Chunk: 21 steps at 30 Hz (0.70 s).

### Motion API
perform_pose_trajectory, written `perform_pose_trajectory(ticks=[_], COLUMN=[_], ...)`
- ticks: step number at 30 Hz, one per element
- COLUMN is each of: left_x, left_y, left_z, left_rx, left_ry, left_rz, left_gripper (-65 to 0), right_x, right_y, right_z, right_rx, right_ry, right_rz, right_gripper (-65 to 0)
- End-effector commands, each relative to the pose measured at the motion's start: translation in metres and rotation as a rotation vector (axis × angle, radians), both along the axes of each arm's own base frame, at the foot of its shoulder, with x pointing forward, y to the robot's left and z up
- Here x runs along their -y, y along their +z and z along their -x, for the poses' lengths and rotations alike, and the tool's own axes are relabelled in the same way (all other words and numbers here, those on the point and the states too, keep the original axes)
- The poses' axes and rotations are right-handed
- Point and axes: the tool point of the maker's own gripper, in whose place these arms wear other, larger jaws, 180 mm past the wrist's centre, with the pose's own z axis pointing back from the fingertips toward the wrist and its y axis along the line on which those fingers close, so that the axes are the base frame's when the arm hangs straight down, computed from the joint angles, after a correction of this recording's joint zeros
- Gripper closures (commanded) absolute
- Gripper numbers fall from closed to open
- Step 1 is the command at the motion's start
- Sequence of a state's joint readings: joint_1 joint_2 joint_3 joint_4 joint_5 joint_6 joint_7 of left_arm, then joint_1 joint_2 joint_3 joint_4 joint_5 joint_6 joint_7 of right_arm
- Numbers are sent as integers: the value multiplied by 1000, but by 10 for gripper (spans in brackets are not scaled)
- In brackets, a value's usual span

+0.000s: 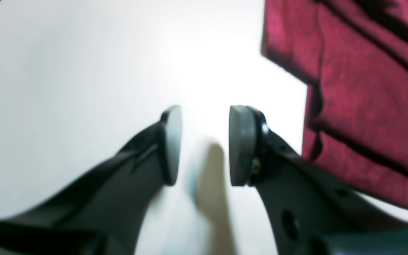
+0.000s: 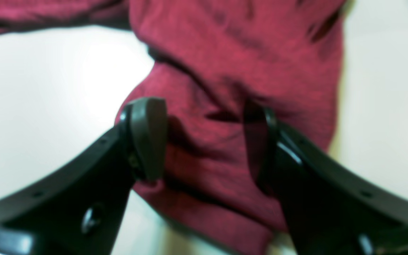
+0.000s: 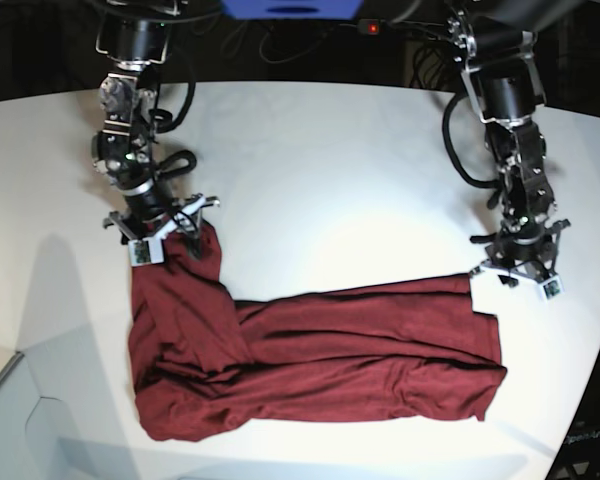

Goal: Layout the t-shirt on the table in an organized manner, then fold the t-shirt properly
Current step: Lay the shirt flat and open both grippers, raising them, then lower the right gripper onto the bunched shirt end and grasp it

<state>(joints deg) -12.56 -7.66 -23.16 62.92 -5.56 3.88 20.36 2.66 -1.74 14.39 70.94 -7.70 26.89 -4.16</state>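
The dark maroon t-shirt (image 3: 320, 350) lies rumpled on the white table (image 3: 330, 170), a long band with one end running up to the left. My right gripper (image 3: 170, 235) is at that upper left end. In the right wrist view it (image 2: 204, 141) stands open, its pads (image 2: 151, 138) straddling a raised fold of the t-shirt (image 2: 232, 53). My left gripper (image 3: 515, 265) hovers just above the shirt's upper right corner. In the left wrist view it (image 1: 205, 141) is open over the bare table (image 1: 66, 71), with the t-shirt (image 1: 367, 88) off to its right.
Both arm bases and black cables (image 3: 460, 150) stand along the table's back edge. The table's curved edge (image 3: 580, 400) runs close to the shirt's right end. A paler lower surface (image 3: 20, 420) shows at the front left corner.
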Motion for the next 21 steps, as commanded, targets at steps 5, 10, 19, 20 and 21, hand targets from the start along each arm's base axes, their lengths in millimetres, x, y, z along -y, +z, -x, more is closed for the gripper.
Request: perform_pose_trajectory(ticks=[5, 10, 19, 20, 21], left_x=[-7, -9, -11, -11, -11], left_y=[26, 24, 24, 24, 24], left_z=[-15, -13, -11, -11, -11], left_rx=[72, 65, 63, 63, 65], left_ry=[3, 4, 4, 4, 4], left_rz=[-34, -36, -43, -43, -43], left_gripper=[-217, -217, -217, -217, -217], right_x=[3, 3, 3, 3, 4], right_y=[20, 24, 29, 31, 35], right_z=[-18, -21, -26, -26, -28], right_rx=[75, 87, 97, 102, 114], right_ry=[-11, -11, -9, -9, -9], right_rz=[-13, -12, -10, -9, -5], right_gripper=[-322, -113, 0, 0, 0])
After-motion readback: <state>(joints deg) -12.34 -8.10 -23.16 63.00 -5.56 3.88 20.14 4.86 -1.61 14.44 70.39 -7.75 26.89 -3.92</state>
